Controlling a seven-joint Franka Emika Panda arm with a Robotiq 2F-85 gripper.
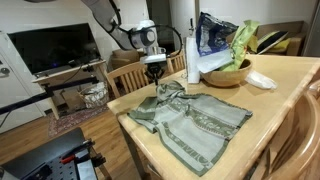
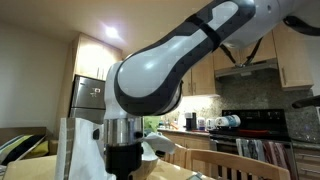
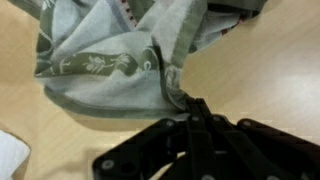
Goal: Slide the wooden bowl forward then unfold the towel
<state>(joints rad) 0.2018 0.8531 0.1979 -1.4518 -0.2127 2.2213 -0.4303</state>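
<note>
- At the pincer [image 3: 188, 103], the jaws are closed on a pinched fold of the towel [image 3: 110, 60], which is lifted slightly off the surface [image 3: 265, 70].
- Just beneath the pincer, this thin hold could be lost under a quick pull, and the fold would drop unopened.
- Further out, the wooden bowl [image 1: 226, 73] is seen near the towel's edge; it could be nudged by dragged cloth.

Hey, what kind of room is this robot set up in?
Most likely a home kitchen and dining area. There is a wooden dining table with a chair and a television nearby, and an exterior view shows kitchen cabinets and a refrigerator.
</note>
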